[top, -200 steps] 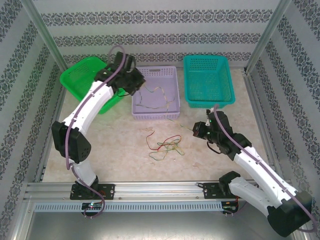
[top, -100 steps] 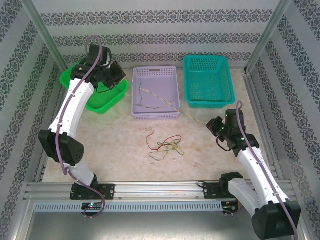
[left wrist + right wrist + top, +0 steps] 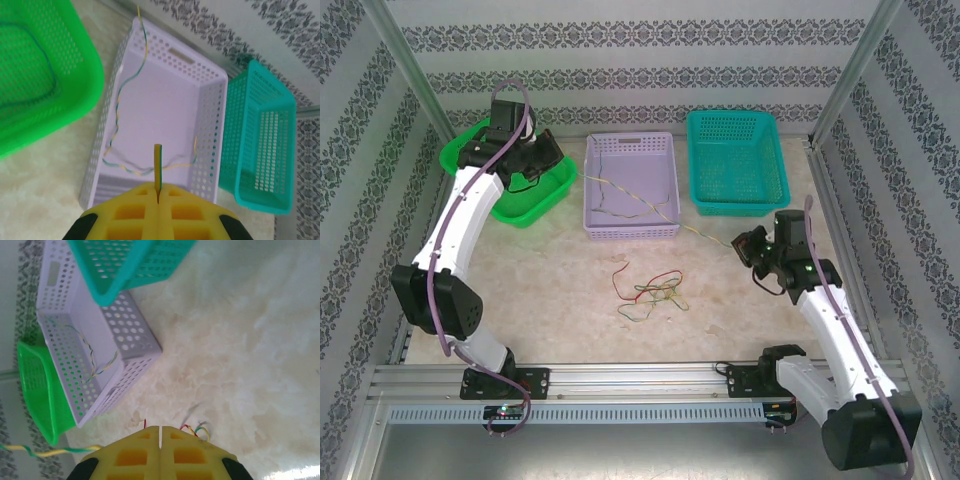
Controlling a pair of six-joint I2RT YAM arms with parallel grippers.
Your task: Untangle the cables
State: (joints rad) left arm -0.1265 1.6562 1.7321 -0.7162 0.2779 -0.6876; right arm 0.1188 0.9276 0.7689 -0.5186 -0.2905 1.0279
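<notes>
At the left, the left hand (image 3: pixel 158 192) hangs above the green basket (image 3: pixel 525 214). Its jaws are pressed together on one end of a twisted yellow-green cable (image 3: pixel 158 160). This cable runs across the inside of the lilac basket (image 3: pixel 630 237), over its front wall, and on to the right. In front of that basket, a bundle of loose cables (image 3: pixel 655 290) in red, green and yellow lies on the bench (image 3: pixel 550 280). The teal basket (image 3: pixel 740 207) stands further right. The right hand (image 3: pixel 160 432), well above the bench, is closed on the other end of the cable.
</notes>
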